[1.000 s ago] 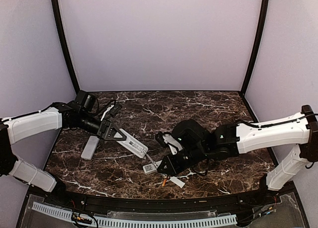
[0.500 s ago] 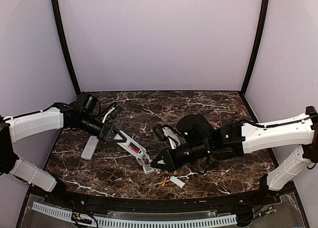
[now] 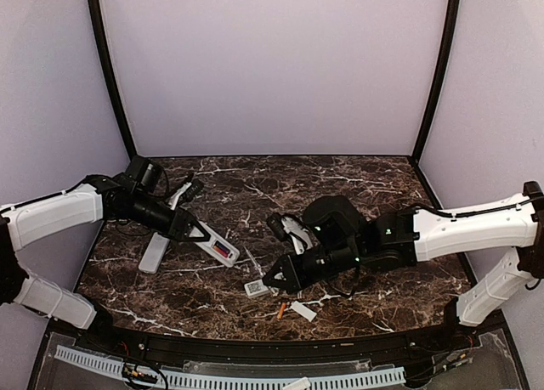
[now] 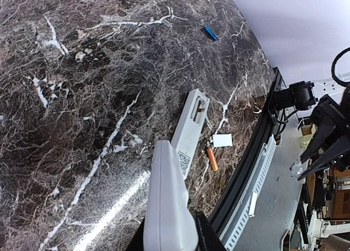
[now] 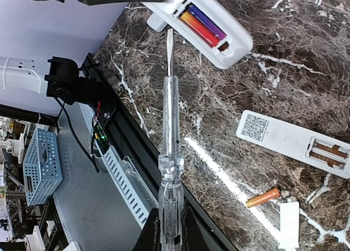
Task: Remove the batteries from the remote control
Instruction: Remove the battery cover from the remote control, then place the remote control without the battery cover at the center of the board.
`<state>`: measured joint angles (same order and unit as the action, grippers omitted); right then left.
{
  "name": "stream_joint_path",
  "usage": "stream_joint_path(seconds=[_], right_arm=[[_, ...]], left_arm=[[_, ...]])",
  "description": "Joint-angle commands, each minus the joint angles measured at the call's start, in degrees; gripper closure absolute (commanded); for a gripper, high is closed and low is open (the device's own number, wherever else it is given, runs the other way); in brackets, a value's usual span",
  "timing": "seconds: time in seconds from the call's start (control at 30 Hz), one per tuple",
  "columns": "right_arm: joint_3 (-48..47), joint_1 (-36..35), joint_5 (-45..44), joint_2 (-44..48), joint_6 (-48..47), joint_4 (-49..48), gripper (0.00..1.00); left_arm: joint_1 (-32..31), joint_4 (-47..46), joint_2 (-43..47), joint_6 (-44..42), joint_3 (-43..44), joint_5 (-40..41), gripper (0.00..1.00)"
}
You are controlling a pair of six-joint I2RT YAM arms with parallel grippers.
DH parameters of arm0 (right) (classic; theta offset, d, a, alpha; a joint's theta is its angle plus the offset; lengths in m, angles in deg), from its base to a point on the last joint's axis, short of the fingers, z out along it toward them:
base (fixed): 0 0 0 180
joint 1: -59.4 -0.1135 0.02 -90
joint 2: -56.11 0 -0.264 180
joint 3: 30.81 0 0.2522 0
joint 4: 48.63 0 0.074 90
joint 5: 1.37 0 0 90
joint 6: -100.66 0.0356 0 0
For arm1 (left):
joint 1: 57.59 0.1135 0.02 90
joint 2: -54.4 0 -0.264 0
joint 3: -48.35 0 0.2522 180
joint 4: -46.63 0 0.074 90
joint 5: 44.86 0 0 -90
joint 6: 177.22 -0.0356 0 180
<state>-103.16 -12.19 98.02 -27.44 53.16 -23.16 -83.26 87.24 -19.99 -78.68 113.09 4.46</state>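
Item 1. My right gripper [image 5: 169, 229]: closed on the clear handle of a screwdriver [image 5: 168, 125]. The shaft runs straight ahead. Its flat tip is just beside the open battery bay of the held remote [image 5: 219, 40]; I cannot tell whether it touches.

Item 2. My left gripper [image 4: 170, 237]: closed on one end of the held remote, which is white, raised off the tabletop [image 3: 340, 186] and angled with its free end toward the screwdriver.

Item 3. Batteries [image 5: 199, 24]: two, side by side in the held remote's bay, one red-orange and one purple.

Item 4. Second remote [image 5: 295, 141]: white, lying flat on the tabletop beside the screwdriver shaft. A code label faces up and the bay is open, showing bare metal contacts.

Item 5. Orange battery [image 5: 262, 197]: loose on the tabletop, near the second remote on the side toward the near edge.

Item 6. White cover [image 5: 288, 223]: a small flat rectangle just beside the orange battery.

Item 7. Blue battery [image 4: 210, 33]: loose on the tabletop, well apart from the rest.

Item 8. Third remote [image 3: 155, 252]: pale grey, lying flat near my left arm.
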Motion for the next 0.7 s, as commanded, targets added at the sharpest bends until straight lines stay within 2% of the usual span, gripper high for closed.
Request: stream_joint_path(seconds=[0.0, 0.23, 0.43, 0.67], right_arm=[[-0.08, 1.13, 0.42, 0.55, -0.74, 4.33, 1.0], [1.21, 3.33, 0.73, 2.77, -1.7, 6.34, 1.0], [1.72, 3.6, 0.89, 3.22, -2.82, 9.02, 1.0], [4.73, 5.51, 1.98, 5.12, -3.09, 6.8, 1.0]], left_arm=[[-0.17, -0.45, 3.43, -1.6, 0.35, -2.48, 1.0], [-0.17, 0.28, 2.5, -0.68, 0.38, -3.76, 1.0], [-0.17, -4.9, 2.62, 9.2, -3.92, -9.58, 1.0], [-0.26, -0.61, 1.56, 13.67, -6.64, -3.9, 1.0]])
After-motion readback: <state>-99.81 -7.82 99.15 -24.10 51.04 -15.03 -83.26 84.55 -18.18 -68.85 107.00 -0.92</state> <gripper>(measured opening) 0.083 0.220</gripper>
